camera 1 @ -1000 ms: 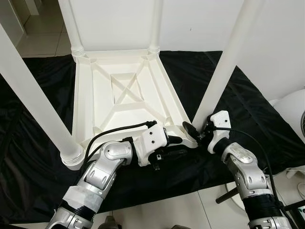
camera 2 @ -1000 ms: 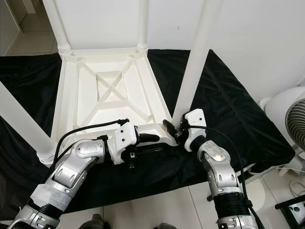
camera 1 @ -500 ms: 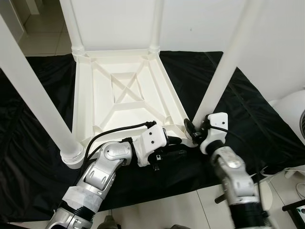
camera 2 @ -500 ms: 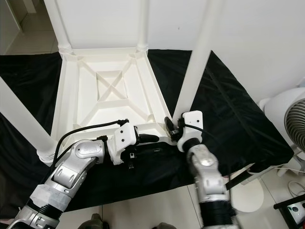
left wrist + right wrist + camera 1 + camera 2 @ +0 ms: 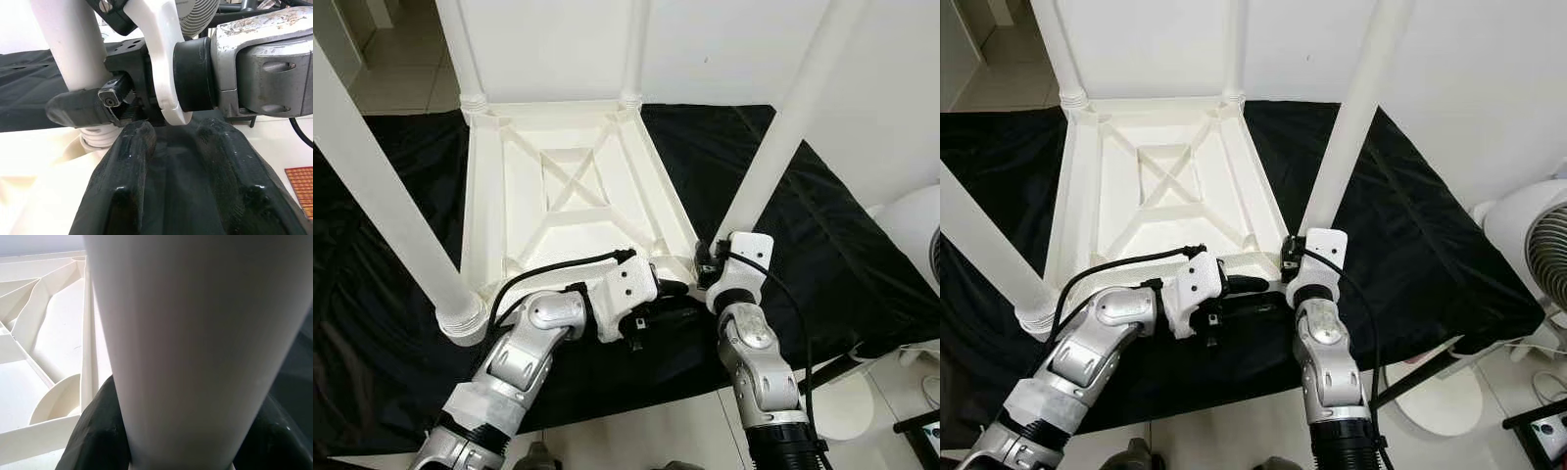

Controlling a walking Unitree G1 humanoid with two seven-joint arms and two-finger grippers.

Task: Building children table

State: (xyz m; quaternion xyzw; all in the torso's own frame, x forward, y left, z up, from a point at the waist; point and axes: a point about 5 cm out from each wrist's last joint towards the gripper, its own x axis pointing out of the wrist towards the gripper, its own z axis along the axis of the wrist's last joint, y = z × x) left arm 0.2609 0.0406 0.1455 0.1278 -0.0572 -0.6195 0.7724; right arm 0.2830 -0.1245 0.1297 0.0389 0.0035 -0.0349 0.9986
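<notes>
Clamping table leg [image 5: 195, 333] at base, right gripper [image 5: 707, 262], 5 o'clock corner of upturned table [image 5: 489, 196]; left gripper [image 5: 677, 299] beside, fingers parted, empty.

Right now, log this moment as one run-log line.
right gripper: shut on near-right leg base | left gripper: open, beside tabletop edge | table upside down on black cloth

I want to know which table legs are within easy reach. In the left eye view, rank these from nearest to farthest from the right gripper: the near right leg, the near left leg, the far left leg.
From the right gripper:
1. Near right leg, between the gripper's fingers at its base.
2. Near left leg, across the upturned tabletop, on the robot's left.
3. Far left leg, at the back left corner.
</notes>
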